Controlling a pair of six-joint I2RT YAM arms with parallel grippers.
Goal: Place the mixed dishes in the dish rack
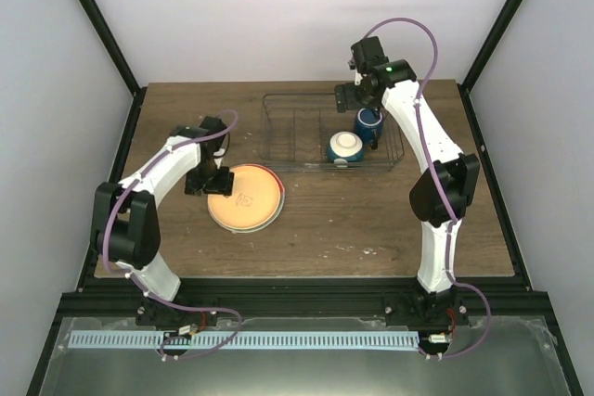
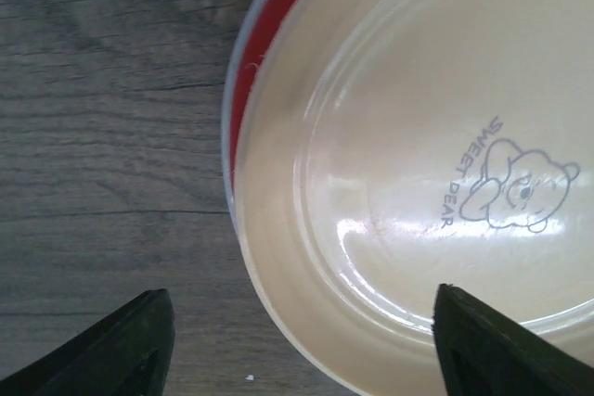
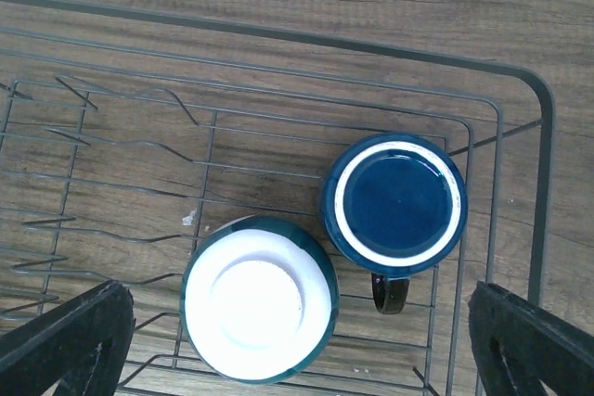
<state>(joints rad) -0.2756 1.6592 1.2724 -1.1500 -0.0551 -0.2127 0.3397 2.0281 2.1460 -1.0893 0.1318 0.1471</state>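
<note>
An orange-yellow plate (image 1: 246, 197) (image 2: 418, 164) with a bear print lies on the table, stacked on a plate with a red rim (image 2: 249, 81). My left gripper (image 1: 206, 181) (image 2: 302, 345) is open at the stack's left edge. One finger hangs over the wood and the other over the plate, with the rim between them. The wire dish rack (image 1: 288, 132) (image 3: 546, 136) holds a dark blue mug (image 1: 369, 123) (image 3: 394, 199) and a white bowl with a teal rim (image 1: 344, 146) (image 3: 258, 299), both upside down. My right gripper (image 1: 351, 97) (image 3: 297, 345) hovers open above them.
The rack's left half (image 3: 111, 164) has upright wire dividers with nothing in them. Black frame posts (image 1: 97, 20) rise at the table's back corners, with white walls behind. Bare wood (image 1: 371, 220) lies in front of the rack.
</note>
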